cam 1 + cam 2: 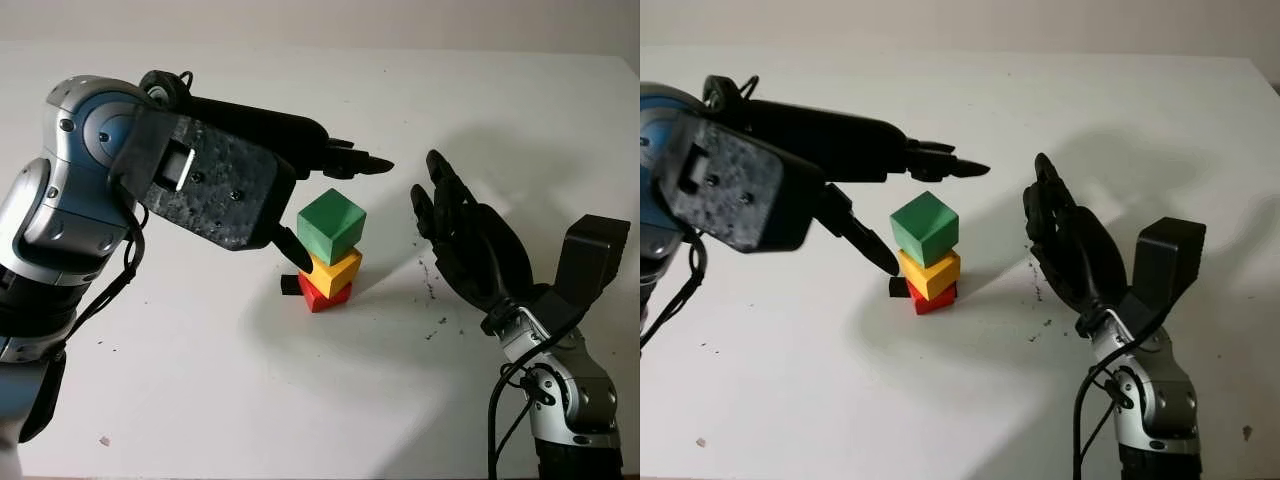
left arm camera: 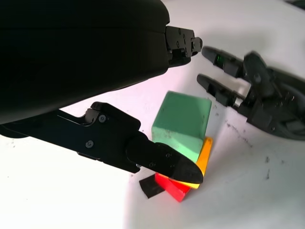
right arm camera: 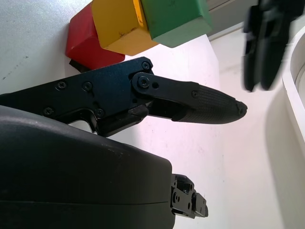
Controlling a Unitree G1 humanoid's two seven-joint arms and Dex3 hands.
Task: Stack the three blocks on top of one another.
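Observation:
A green block (image 1: pixel 331 224) sits turned a little on a yellow block (image 1: pixel 337 270), which sits on a red block (image 1: pixel 323 294), forming one stack mid-table. My left hand (image 1: pixel 346 214) is open around the top of the stack. Its long fingers (image 1: pixel 352 160) reach over and past the green block without touching it, and its thumb tip (image 1: pixel 298 254) hangs close by the stack's left side at the yellow block's height. My right hand (image 1: pixel 440 200) is open, palm facing the stack, a short gap to its right.
A small flat black piece (image 1: pixel 289 284) lies on the white table (image 1: pixel 300 400) against the red block's left side. Dark specks (image 1: pixel 436 325) dot the table near my right hand. The far table edge runs along the back.

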